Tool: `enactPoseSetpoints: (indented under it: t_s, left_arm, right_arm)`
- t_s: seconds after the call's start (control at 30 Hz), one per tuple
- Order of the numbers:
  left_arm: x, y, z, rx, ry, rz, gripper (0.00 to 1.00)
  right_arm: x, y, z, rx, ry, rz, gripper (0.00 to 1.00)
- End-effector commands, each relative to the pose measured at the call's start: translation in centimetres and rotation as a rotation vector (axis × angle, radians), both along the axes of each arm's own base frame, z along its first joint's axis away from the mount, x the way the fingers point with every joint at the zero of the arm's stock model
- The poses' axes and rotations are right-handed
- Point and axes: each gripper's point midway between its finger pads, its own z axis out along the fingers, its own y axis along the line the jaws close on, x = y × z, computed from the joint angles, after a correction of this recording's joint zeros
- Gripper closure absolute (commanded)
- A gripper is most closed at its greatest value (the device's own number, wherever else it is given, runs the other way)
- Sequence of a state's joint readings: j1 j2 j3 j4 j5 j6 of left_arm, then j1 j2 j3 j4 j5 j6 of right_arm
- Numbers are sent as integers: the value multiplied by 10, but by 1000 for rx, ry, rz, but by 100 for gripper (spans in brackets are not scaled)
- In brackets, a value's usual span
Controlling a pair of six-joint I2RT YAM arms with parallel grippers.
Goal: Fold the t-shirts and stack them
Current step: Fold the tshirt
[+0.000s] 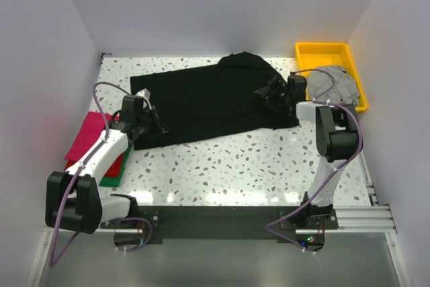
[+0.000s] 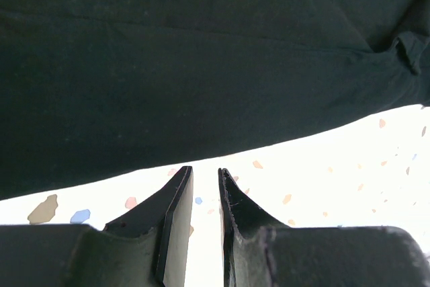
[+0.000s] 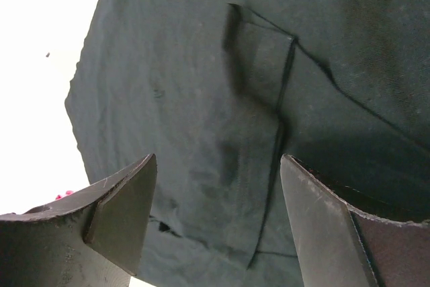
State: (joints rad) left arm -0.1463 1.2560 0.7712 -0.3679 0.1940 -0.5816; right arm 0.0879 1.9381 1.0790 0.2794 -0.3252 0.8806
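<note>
A black t-shirt (image 1: 201, 102) lies spread across the back of the table, with its top right part bunched and folded over. My left gripper (image 1: 158, 129) sits low at the shirt's near left edge. In the left wrist view the left gripper (image 2: 205, 169) has its fingers a narrow gap apart over bare table, just short of the black cloth (image 2: 201, 65), with nothing between them. My right gripper (image 1: 267, 95) hovers over the shirt's right side. In the right wrist view the right gripper (image 3: 218, 159) stands wide open above a folded flap of the black cloth (image 3: 255, 65).
A magenta shirt (image 1: 87, 136) lies folded at the left edge on top of a red one (image 1: 117, 163) and a green one (image 1: 122, 174). A yellow tray (image 1: 322, 48) at the back right holds a crumpled grey shirt (image 1: 332, 82). White walls close in three sides.
</note>
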Motion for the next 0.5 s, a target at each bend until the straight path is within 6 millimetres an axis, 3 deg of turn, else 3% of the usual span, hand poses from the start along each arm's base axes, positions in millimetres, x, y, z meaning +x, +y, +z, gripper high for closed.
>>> enactPoseSetpoints:
  t_s: [0.0, 0.03, 0.2, 0.47]
  left_arm:
    - [0, -3, 6, -13, -32, -34, 74]
    - [0, -4, 6, -15, -35, -35, 74]
    - [-1, -4, 6, -18, -33, -38, 74]
    - [-3, -4, 3, -18, -26, -42, 74]
  right_arm:
    - [16, 3, 3, -34, -65, -1, 23]
    - [16, 5, -6, -36, -45, 4, 23]
    - [21, 14, -10, -28, -48, 16, 23]
    - [21, 27, 9, 1, -79, 14, 23]
